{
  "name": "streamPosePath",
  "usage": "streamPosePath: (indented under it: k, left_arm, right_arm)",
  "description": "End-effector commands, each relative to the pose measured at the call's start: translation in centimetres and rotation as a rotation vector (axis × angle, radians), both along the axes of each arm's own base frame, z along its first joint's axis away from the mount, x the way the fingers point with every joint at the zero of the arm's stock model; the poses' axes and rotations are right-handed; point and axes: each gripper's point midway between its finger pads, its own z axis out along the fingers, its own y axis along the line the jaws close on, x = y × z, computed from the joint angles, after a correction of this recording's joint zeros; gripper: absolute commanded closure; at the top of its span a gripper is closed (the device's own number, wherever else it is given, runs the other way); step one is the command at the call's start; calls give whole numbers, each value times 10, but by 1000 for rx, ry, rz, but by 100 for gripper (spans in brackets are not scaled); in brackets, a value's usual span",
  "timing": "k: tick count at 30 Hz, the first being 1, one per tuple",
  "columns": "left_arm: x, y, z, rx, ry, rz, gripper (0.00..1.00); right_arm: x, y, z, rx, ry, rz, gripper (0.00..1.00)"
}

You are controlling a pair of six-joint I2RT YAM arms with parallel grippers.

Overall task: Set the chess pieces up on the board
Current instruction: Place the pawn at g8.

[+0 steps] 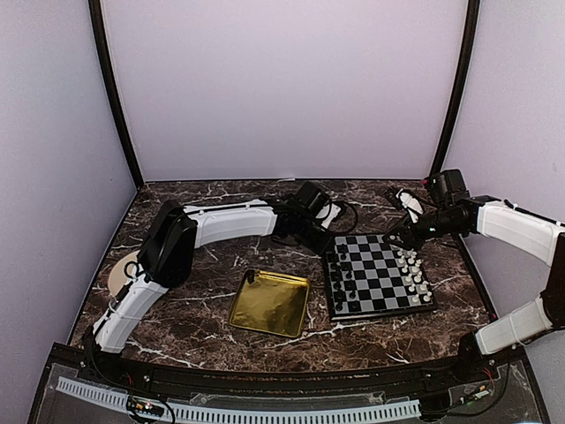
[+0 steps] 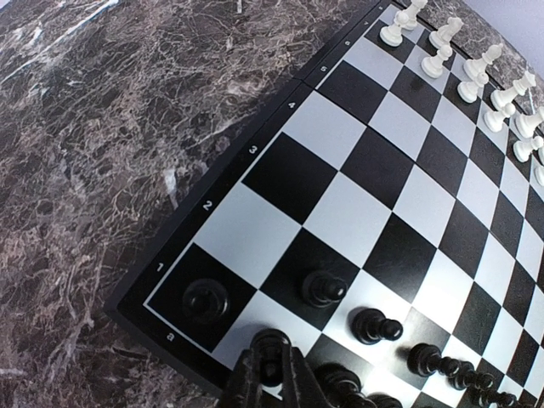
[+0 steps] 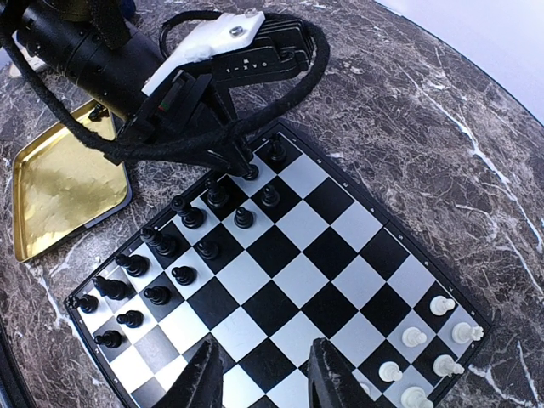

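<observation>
Left end effector [image 2: 270,364], cut off at the frame edge, is pinched narrowly on a black piece [image 2: 270,342] over the board [image 2: 255,183]; right end effector [image 3: 265,353] is held apart, empty.

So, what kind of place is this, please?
Probably a robot test booth: plain lilac walls enclose a dark marble-patterned table, where a white-and-black left arm and right arm reach a black-and-white checkered board.

Setting: robot test booth, laboratory type. Plain pale wall panels [image 1: 282,88] in black corner posts [image 1: 113,88] enclose a dark marbled surface [image 1: 199,291]; slotted cable duct [image 1: 265,414] along near edge.
</observation>
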Motion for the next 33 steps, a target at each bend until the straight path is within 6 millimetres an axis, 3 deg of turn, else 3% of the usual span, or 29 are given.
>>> streamPosePath:
  k: [1, 15, 20, 29, 31, 33]
  left_arm:
    - [2, -3, 6, 6, -23, -2, 88]
    - [-1, -6, 15, -12, -13, -5, 77]
    - [-3, -1, 37, -17, -31, 2, 69]
    - [-28, 44, 109, -20, -89, 27, 64]
    - [-37, 62, 119, 1, -98, 40, 64]
    - [-48, 82, 116, 45, -91, 48, 64]
  right_arm:
    - [3, 1, 3, 13, -21, 12, 65]
    - [2, 1, 1, 13, -12, 15, 64]
    - [1, 0, 2, 12, -18, 15, 64]
    - [1, 0, 2, 12, -20, 18, 64]
    - [0, 0, 3, 12, -21, 20, 64]
    - [0, 1, 3, 13, -20, 24, 64]
